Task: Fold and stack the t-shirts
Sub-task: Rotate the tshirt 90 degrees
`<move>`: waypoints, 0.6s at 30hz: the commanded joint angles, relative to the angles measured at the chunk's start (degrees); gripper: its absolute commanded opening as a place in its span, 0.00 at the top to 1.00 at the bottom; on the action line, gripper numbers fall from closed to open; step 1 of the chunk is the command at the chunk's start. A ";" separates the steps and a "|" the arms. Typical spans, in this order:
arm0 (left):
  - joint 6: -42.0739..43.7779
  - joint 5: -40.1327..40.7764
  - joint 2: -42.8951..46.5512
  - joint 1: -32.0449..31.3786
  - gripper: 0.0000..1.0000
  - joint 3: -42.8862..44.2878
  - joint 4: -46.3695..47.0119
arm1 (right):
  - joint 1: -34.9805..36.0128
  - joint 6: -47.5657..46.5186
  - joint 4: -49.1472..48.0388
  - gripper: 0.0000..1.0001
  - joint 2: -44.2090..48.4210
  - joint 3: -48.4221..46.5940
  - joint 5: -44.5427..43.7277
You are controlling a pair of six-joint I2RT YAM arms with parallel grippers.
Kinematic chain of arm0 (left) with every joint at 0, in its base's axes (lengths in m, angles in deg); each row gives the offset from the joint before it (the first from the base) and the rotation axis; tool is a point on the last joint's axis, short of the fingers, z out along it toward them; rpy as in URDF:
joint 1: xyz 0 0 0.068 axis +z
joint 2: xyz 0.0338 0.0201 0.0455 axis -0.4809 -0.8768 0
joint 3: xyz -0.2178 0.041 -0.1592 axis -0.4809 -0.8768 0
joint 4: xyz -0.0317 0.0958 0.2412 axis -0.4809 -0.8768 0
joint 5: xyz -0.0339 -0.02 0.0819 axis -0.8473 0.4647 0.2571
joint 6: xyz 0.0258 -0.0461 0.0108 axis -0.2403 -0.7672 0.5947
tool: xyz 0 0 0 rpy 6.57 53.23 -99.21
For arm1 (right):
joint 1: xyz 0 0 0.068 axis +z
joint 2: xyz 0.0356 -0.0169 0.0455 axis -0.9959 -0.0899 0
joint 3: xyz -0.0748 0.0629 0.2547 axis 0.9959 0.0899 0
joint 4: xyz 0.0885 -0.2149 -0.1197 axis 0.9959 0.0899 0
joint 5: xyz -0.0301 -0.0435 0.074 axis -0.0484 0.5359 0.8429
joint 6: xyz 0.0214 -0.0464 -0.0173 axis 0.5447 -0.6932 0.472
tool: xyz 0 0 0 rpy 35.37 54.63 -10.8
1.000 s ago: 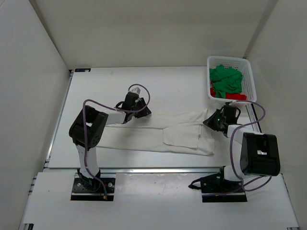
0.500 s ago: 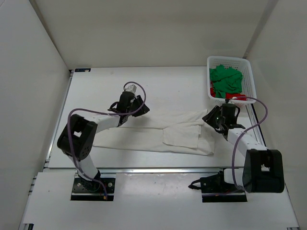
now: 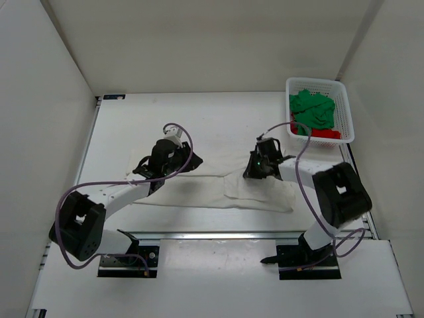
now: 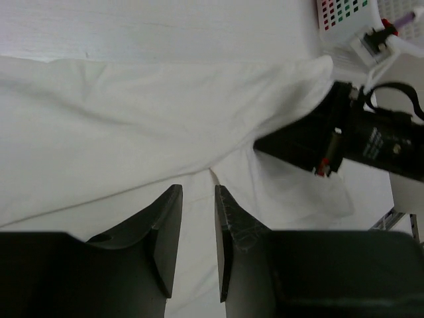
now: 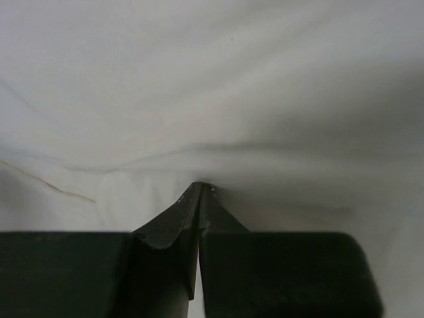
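A white t-shirt [image 3: 199, 192] lies partly folded across the middle of the table. My left gripper [image 3: 190, 162] hovers over its upper edge, jaws a little apart, only the cloth beneath [image 4: 119, 119] showing between them [image 4: 197, 192]. My right gripper [image 3: 254, 171] sits on the shirt's right half; its jaws [image 5: 200, 187] are shut, and creases in the white cloth [image 5: 212, 86] run into the tips. A green t-shirt [image 3: 313, 109] and a red t-shirt [image 3: 324, 134] lie crumpled in the basket.
The white lattice basket [image 3: 344, 99] stands at the back right corner, and its corner [image 4: 344, 16] shows in the left wrist view. The right arm's black wrist [image 4: 344, 136] lies close to the right of my left gripper. White walls enclose the table.
My right gripper has swept left from the shirt's right edge to over its right half. My left gripper has risen and slid slightly nearer.
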 commanded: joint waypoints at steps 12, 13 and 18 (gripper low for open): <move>1.33 -1.52 11.67 2.52 0.60 -1.40 -6.40 | -4.08 0.49 15.22 0.92 -51.10 -93.47 22.17; 0.55 -1.52 12.81 3.40 0.60 -1.67 -6.75 | -3.91 -0.79 13.64 0.88 -48.33 -88.46 19.58; 0.80 0.33 16.34 4.90 0.58 -4.04 -7.63 | -1.36 -13.35 28.79 0.53 -39.79 -101.22 15.08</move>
